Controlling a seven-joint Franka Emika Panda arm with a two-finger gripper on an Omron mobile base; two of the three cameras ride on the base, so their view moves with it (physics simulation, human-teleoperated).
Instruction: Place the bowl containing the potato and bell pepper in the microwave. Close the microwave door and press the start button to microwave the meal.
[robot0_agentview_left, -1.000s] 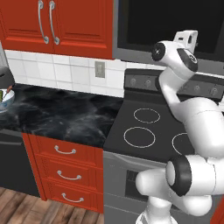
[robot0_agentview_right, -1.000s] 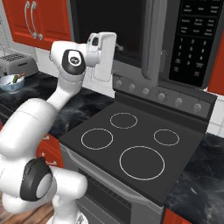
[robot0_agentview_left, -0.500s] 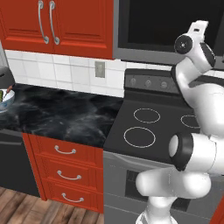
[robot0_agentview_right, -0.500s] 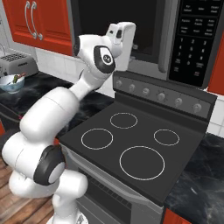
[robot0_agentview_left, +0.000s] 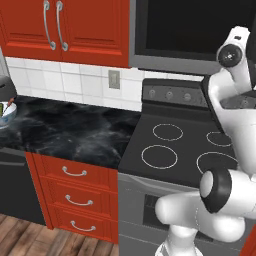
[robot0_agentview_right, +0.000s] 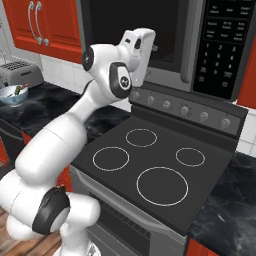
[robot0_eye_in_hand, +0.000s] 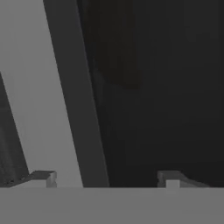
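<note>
The microwave (robot0_agentview_right: 150, 70) hangs above the stove, a dark grey box. Its door (robot0_agentview_right: 135, 25) has a dark glass window and a grey bar handle (robot0_agentview_right: 192, 45), and it looks flat against the front. My gripper (robot0_agentview_right: 151, 48) is held up close to the door's lower part, a little left of the handle. In the hand view the gripper (robot0_eye_in_hand: 106, 178) is open, its fingertips (robot0_eye_in_hand: 41, 177) wide apart with nothing between them, facing the dark glass (robot0_eye_in_hand: 166, 87) and a grey frame strip (robot0_eye_in_hand: 39, 96). The wooden bowl, the potato and the bell pepper are out of view.
The black stove (robot0_agentview_right: 150, 165) with its ring burners lies below my arm, its knob panel (robot0_agentview_right: 185, 107) just under the hand. The microwave's keypad (robot0_agentview_right: 225, 45) is at the right. A white bowl (robot0_agentview_right: 14, 93) and a toaster (robot0_agentview_right: 20, 74) stand on the left counter (robot0_agentview_left: 70, 132).
My arm has swung to the right along the microwave front, carrying the hand rightward and slightly up. Most of that move came in the first half second.
</note>
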